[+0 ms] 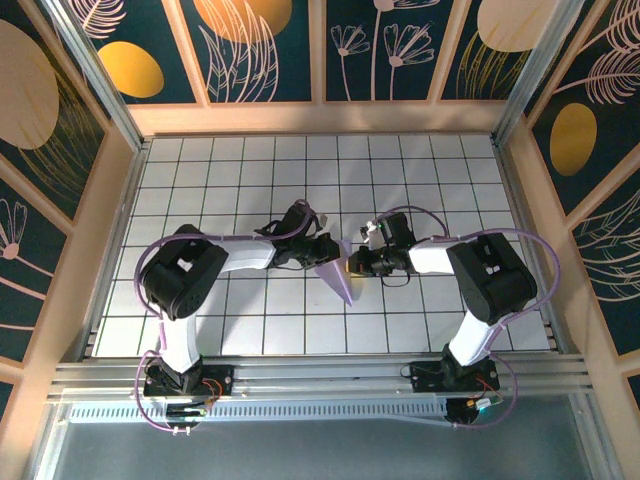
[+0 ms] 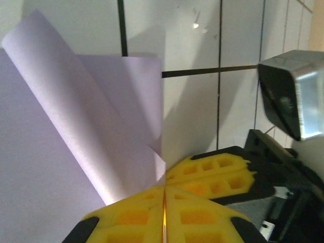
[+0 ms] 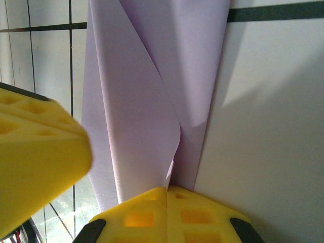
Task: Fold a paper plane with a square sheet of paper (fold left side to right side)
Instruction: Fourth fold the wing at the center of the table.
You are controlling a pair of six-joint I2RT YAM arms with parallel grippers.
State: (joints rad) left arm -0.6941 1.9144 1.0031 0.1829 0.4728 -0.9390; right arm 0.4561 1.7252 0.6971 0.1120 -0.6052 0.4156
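The square sheet of paper [image 1: 338, 278] is pale lavender and folded into a narrow pointed shape on the white tiled table, between the two arms. My left gripper [image 1: 328, 250] meets it from the left and my right gripper [image 1: 352, 264] from the right, tips almost touching. In the left wrist view the paper [image 2: 76, 152] curls up in a loose flap, and my left gripper [image 2: 164, 195] is shut with the flap's lower corner at its seam. The right gripper's yellow fingers [image 2: 217, 174] lie just beyond. My right gripper [image 3: 167, 195] is shut on the paper's [image 3: 142, 101] raised edge.
The left gripper's yellow finger [image 3: 35, 152] crowds the left side of the right wrist view. The right arm's camera housing [image 2: 288, 101] stands close on the right. Wooden walls [image 1: 320, 118] ring the tiled table [image 1: 250, 170], and an aluminium rail [image 1: 320, 375] runs along the near edge.
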